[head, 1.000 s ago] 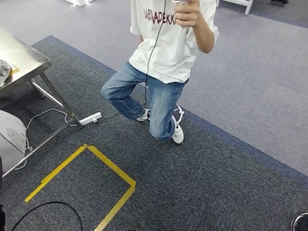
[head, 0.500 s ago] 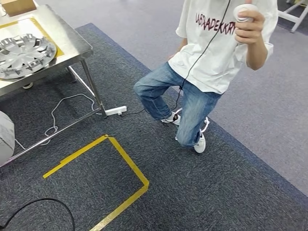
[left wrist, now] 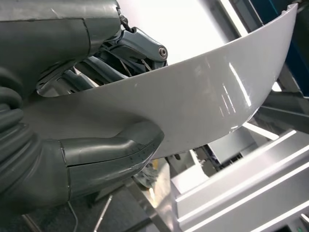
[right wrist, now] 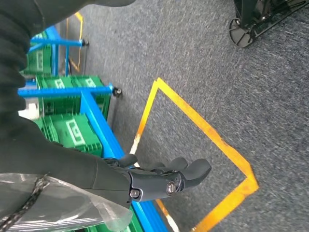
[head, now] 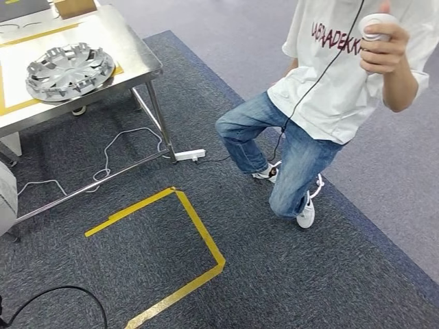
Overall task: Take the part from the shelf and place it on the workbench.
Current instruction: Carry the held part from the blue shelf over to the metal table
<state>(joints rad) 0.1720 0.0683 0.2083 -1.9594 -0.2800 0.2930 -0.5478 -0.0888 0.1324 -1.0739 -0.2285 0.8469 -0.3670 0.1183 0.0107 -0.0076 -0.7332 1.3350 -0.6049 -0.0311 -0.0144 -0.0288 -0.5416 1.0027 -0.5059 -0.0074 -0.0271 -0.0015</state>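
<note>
Camera swung toward workbench (head: 140, 58), left hand (left wrist: 91, 159) gripping silver part (left wrist: 189, 106)

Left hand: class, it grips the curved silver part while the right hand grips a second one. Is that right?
Not quite. The left hand does grip the curved silver part, as the left wrist view shows, but the right wrist view shows the right hand holding nothing, its fingers extended over the carpet.

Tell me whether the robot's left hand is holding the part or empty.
Holding it. In the left wrist view the left hand grips a curved silver part, thumb pressed on its face and fingers behind it.
</note>
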